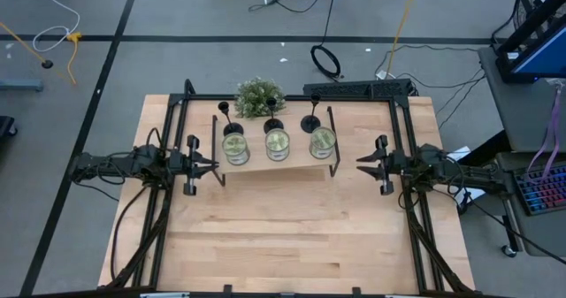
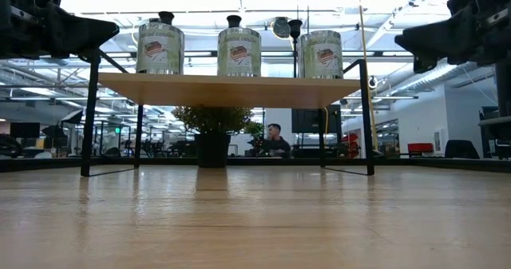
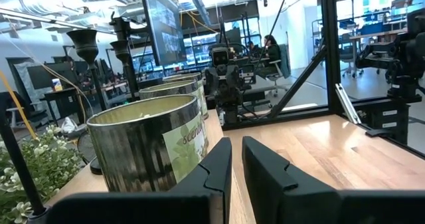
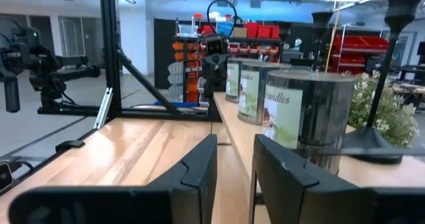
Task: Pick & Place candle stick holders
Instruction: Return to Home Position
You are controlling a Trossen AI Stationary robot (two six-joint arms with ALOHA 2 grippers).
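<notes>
three candle stick holders stand in row at shelf rear, behind candle tins: likely so tall stems don't block tins. left pincer off shelf's left end, right pincer off right end; both slightly parted, empty, likely kept clear for homing.

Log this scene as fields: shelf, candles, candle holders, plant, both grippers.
shelf: standing on the table
candles: three silver tins in a row on the shelf
candle holders: three black ones behind the candles, same shelf
plant: behind the shelf
left gripper: open, empty, beside shelf's left end
right gripper: open, empty, beside shelf's right end
</notes>
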